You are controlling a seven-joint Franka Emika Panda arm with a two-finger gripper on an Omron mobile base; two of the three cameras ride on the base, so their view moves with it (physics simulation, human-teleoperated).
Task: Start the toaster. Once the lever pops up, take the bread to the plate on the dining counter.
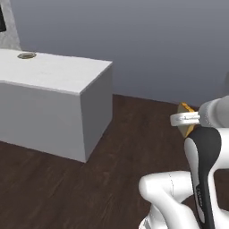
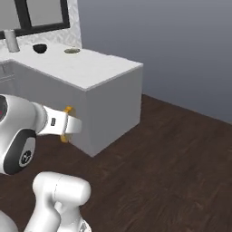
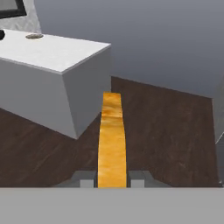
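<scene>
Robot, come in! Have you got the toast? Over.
Gripper shut on the bread. Plate waiting on dining counter, far end. Open floor between.

You had a glossy white arm (image 1: 179,197) of rounded, bulbous segments, with a dark grey band down one link, a black joint cap, and two small grey fingertips (image 3: 87,179).

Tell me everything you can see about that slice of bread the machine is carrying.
The bread is a thin slice seen edge-on in the hand view, its crust orange-brown and mottled golden. It stands upright, pinched between the gripper's two grey fingers around its middle, held in the air above the dark wood floor. Nothing else touches it. From the base views it peeks out above and below the fingers.
</scene>
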